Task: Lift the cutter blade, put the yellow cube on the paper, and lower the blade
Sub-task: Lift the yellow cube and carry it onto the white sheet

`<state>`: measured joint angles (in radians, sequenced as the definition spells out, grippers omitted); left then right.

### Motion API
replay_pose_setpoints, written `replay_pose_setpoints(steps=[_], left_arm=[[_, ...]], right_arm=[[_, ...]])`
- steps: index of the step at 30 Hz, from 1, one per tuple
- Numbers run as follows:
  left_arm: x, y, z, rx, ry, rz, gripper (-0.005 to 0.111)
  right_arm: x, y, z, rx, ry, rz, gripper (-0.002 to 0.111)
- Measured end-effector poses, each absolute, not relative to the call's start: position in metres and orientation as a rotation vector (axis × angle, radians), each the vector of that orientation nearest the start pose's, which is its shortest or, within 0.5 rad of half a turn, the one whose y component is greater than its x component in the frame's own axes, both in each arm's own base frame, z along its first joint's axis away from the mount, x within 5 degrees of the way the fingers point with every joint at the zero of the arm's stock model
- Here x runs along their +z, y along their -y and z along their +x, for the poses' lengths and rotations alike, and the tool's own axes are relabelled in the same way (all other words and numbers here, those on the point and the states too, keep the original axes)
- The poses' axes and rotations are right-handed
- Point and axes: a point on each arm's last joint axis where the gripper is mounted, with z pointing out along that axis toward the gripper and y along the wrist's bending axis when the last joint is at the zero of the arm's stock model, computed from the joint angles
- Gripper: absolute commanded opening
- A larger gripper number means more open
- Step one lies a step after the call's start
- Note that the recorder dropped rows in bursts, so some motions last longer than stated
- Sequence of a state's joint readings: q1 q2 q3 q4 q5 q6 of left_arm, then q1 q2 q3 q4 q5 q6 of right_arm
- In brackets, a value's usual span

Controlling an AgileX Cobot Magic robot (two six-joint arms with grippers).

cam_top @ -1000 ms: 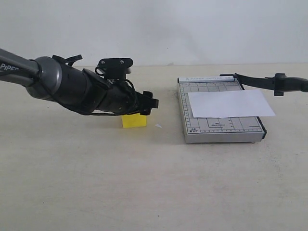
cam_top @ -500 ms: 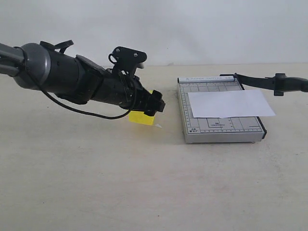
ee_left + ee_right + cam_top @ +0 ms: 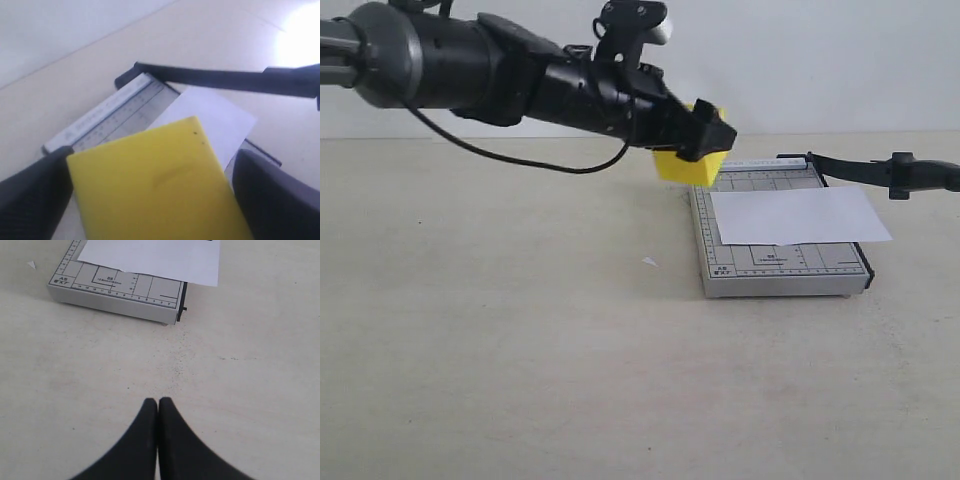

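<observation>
The yellow cube (image 3: 688,168) hangs in the air with my left gripper (image 3: 706,138) shut on it, just over the back left corner of the grey cutter board (image 3: 775,272). In the left wrist view the yellow cube (image 3: 150,185) fills the space between both dark fingers (image 3: 272,195). On the board lies the white paper (image 3: 802,215), its right end overhanging. The cutter blade (image 3: 865,170) stands raised over the board's far right side, and nothing grips its handle. My right gripper (image 3: 158,402) is shut on nothing above bare table in front of the board (image 3: 107,292).
A tiny white scrap (image 3: 649,262) lies on the beige table (image 3: 520,360) left of the board. A pale wall rises behind the table. The left arm's black cable (image 3: 520,160) droops under the forearm.
My left gripper has lifted the yellow cube off the table and carried it up and to the right, to the cutter board's back left corner. Blade and paper have not moved.
</observation>
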<state>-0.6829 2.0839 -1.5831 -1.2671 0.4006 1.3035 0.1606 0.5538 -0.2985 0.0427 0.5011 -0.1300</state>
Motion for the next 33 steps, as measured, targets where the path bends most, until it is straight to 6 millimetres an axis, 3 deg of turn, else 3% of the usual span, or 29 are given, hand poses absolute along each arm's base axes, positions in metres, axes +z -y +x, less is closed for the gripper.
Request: replay_pose_setpoints(steps=[5,12,15,22,29,33], left_arm=[[0.225,0.368,0.371,-0.781,-1.829,1.102,0.004],[0.183,0.405,0.369,-0.806,-1.875,1.345,0.004],[0.173,0.410,0.372,-0.818,-1.887,1.360,0.004],[0.170,0.418,0.379,-0.828,-1.853,1.367,0.004],[0.147,0.422,0.382,-0.831,-1.878,1.386,0.004],[0.148,0.422,0.382,-0.832,-1.873,1.386,0.004]], right_arm=[[0.228,-0.018,0.101,0.060,-2.221,-0.294,0.000],[0.228,-0.018,0.101,0.060,-2.219,-0.294,0.000],[0.228,-0.018,0.101,0.060,-2.217,-0.293,0.000],[0.228,-0.018,0.101,0.060,-2.217,-0.293,0.000],[0.228,-0.018,0.101,0.060,-2.217,-0.293,0.000],[0.228,-0.018,0.101,0.060,-2.217,-0.293,0.000]])
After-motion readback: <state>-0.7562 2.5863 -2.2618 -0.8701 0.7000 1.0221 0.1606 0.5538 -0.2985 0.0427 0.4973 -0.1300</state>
